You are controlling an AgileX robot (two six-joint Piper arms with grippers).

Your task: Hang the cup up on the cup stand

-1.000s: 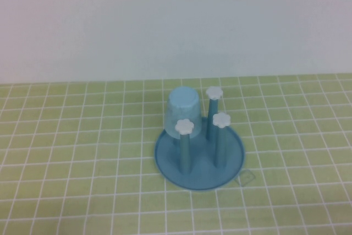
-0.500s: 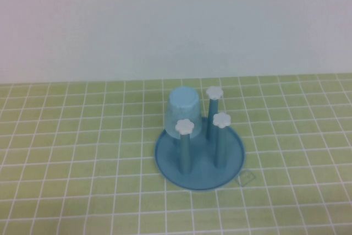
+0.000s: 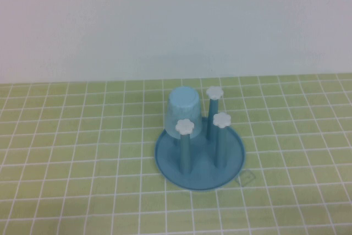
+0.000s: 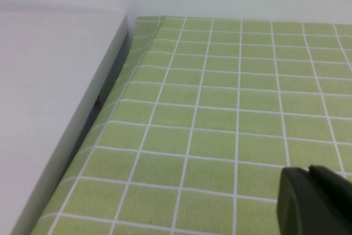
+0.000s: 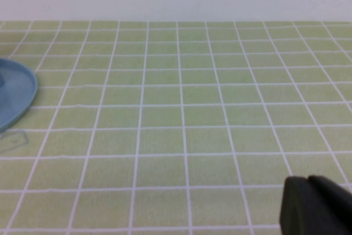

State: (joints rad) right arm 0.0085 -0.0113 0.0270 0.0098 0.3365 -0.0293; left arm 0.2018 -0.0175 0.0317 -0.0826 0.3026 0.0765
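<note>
Small light blue tapered plastic cup (image 3: 183, 108) sits upside down over far-left peg of round blue plastic cup stand (image 3: 199, 160), mid-table. Three other upright blue pegs bare, each topped by white flower-shaped cap (image 3: 221, 120). Green tablecloth with white grid (image 3: 71, 152) covers table; white wall (image 3: 176, 20) behind. Neither arm shows in high view. Left gripper (image 4: 316, 202) low over cloth near table's left edge, beside grey panel (image 4: 49, 92), fingers closed, holding nothing. Right gripper (image 5: 313, 207) low over cloth, right of stand, well apart from it, fingers closed, empty.
</note>
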